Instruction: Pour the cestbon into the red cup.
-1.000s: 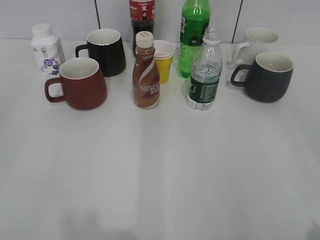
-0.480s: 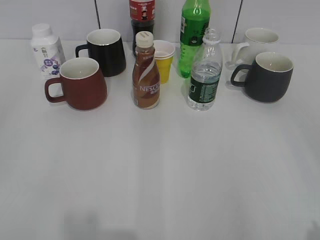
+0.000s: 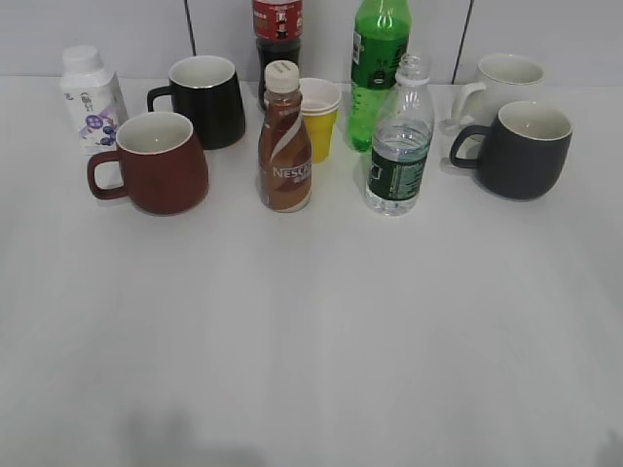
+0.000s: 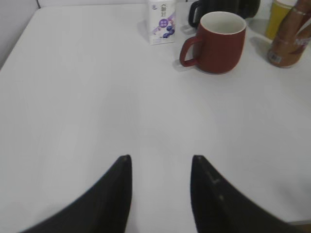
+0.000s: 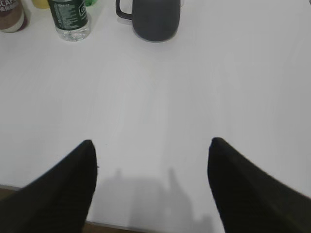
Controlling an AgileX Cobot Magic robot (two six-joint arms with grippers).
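Note:
The cestbon (image 3: 399, 141), a clear ribbed bottle with a dark green label and no cap, stands upright right of centre; its lower part shows in the right wrist view (image 5: 70, 18). The red cup (image 3: 158, 162), a maroon mug with a white inside and its handle to the left, stands at the left and also shows in the left wrist view (image 4: 217, 42). My left gripper (image 4: 160, 159) is open and empty over bare table, well short of the cup. My right gripper (image 5: 151, 143) is open and empty near the table's front edge. Neither gripper shows in the exterior view.
A brown Nescafe bottle (image 3: 284, 141) stands between cup and cestbon. Behind are a black mug (image 3: 206, 100), a yellow paper cup (image 3: 319, 119), a green soda bottle (image 3: 378, 70), a dark cola bottle (image 3: 276, 29) and a white milk bottle (image 3: 91, 99). A dark grey mug (image 3: 519, 149) and white mug (image 3: 501, 83) stand right.

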